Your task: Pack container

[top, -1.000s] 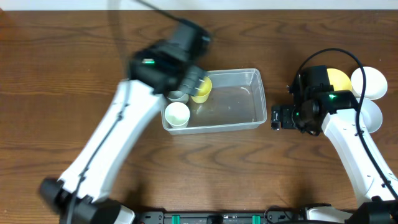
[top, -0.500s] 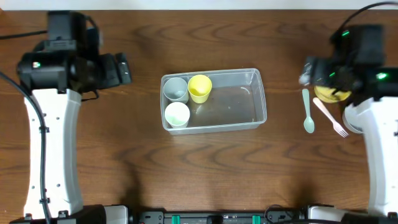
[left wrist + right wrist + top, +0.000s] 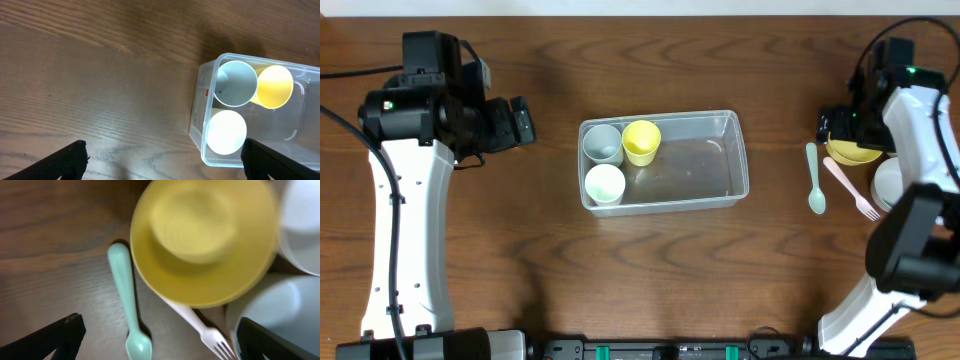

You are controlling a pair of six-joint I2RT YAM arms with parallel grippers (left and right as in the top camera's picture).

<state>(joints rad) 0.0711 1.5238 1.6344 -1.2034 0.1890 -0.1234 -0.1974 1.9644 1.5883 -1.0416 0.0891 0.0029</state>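
Container [image 3: 718,168]: clear tub lying flat on the wooden table [image 3: 650,270], midway between the two arms; its right half is bare.
Contents: a grey cup [image 3: 603,143], a yellow cup [image 3: 641,142] and a white cup [image 3: 605,184] are packed upright and close together at the container's left end.
Change on the left: the left gripper [image 3: 523,122], which was over the cups a second ago, has been drawn back well to the left of the container. The cups are judged to be delivered.
Left gripper state: its fingertips [image 3: 70,159] are seen at the far edges of the wrist view, spread wide, with nothing held.
Change on the right: the right gripper [image 3: 838,127], earlier just beside the container's right wall, has been carried further right, over the yellow bowl [image 3: 200,240].
Right gripper state: its fingertips [image 3: 60,335] are spread wide and nothing is gripped.
Right of the container: a mint spoon [image 3: 815,180] and a pink fork [image 3: 850,190] lie between the container and the white bowls [image 3: 272,315].
Meaning for the task: the bowl is judged the next item to be packed, and both grippers are well apart from the container.
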